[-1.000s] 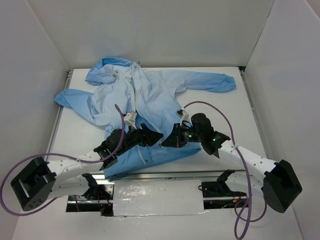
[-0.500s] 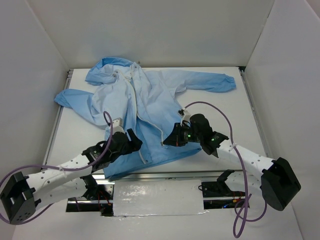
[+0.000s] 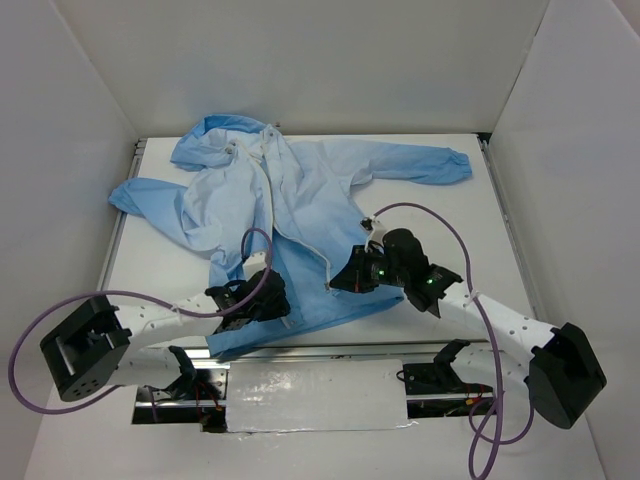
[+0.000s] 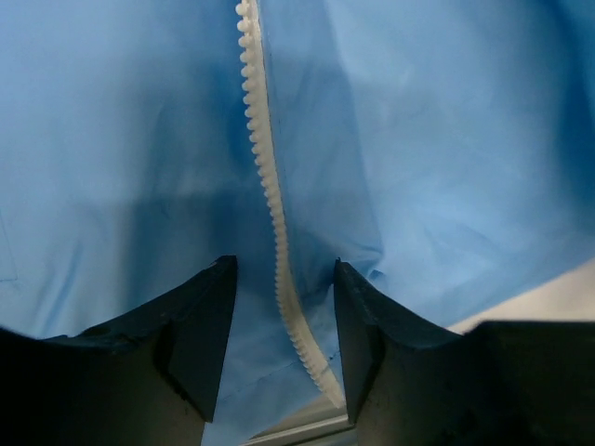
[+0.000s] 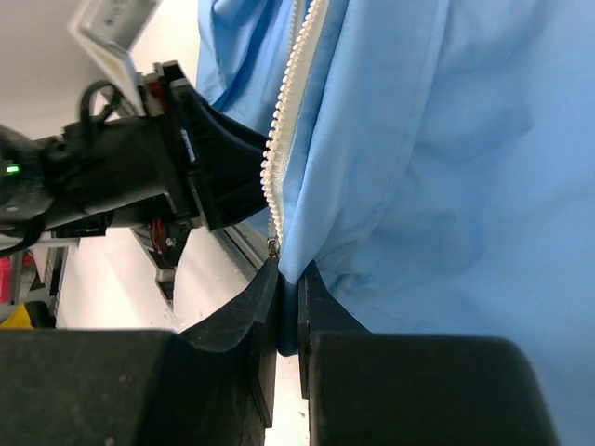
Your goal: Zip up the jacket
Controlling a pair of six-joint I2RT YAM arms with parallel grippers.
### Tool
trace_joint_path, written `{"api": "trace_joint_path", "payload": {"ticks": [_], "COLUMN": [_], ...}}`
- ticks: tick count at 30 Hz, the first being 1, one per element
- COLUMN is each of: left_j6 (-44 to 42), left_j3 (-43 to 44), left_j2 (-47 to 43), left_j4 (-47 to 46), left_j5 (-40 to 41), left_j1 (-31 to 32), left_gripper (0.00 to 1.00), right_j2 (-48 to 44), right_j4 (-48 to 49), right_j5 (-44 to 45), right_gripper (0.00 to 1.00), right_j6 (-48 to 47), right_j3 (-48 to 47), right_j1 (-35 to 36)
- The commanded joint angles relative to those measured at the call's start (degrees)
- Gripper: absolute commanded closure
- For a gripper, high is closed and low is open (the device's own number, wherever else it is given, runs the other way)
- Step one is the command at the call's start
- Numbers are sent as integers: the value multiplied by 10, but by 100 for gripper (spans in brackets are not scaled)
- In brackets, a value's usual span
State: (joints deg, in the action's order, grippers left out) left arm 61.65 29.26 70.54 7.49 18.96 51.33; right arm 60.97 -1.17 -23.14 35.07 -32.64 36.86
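Jacket: flat on the surface, hood far and left, hem near the arms, front open.
Zipper: white, two rows of teeth, not joined.
Slider: small, at the bottom end of the right row.
Left tool: wide, one finger on each side of the left row, low by the hem, not pinching.
Right tool: squeezed tight on the bottom corner of the right flap, just under its row of teeth.
Gap: bottom ends near each other, not touching.
Step, as a guess: bringing the two bottom ends together to start the zip.
Doing it well: close the left tool on the strip right by its end, not on loose cloth. Keep both rows straight and a bit tight. Move the right end over slowly and line it up end to end.
Watch out for: cloth caught in the teeth, or a hard tug that bunches the hem.
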Motion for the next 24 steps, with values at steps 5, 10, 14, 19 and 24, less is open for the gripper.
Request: {"api": "trace_joint_path", "payload": {"ticks": [5,10,14,19,24], "left_j6": [11,22,48,23,-13], "left_j3": [32,144,268,336,381], "left_j2": [18,19,46,97,164], "left_j4": [-11,195,454,553,518], "left_j5": [22,145,273,297,255], "left_j1": [3,3,3,3,55], "left_gripper": [80,100,100,100,99], "right_j2": [-36,-32,-31,-23,-24], "right_j4": [-20,-45,-63,-82,-106], "right_j5": [21,34,48,72,104], "right_gripper": [100,100,100,100,100], "right_j6": [-16,-22,-25,-21,-11], "right_j3": [-15,-22,-29,-40,-49], "right_j1": [2,3,3,3,3]}}
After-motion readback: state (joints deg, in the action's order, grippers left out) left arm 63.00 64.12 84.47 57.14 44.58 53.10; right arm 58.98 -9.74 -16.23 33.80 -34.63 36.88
